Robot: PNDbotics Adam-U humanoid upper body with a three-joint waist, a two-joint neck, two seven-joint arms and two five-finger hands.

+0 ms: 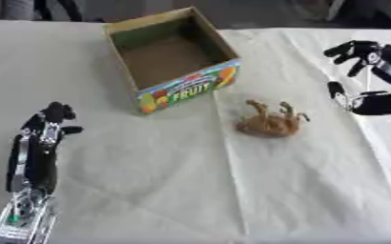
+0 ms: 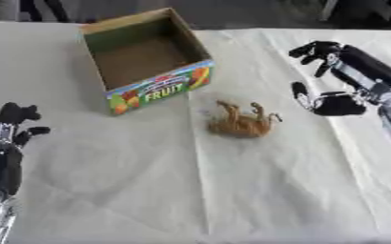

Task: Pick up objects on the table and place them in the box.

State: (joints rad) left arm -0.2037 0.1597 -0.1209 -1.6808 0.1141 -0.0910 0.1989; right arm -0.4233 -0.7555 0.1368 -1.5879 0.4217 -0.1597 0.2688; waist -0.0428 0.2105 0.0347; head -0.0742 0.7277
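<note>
A table covered with a pale cloth fills almost the whole picture. In the upper middle of the frame stands an open cardboard box, set at an angle to the table edge. Its front wall is printed in bright colours with pictures of fruit and the word FRUIT. The inside of the box has a brown floor and dark green walls, and nothing can be seen in it.

Just below and to the right of the box, near the centre of the frame, a small brown toy animal lies on its side on the cloth, with its legs pointing up and to the right. It is close to the box's lower right corner but does not touch it.

The right hand is at the upper right of the frame, a little to the right of the toy and apart from it. Its fingers are spread and only slightly bent, with the thumb lower down, so the hand is open and holds nothing.

The left hand is at the lower left of the frame, well apart from the box and the toy. Its fingers bend over to the right, and it is open and empty.
</note>
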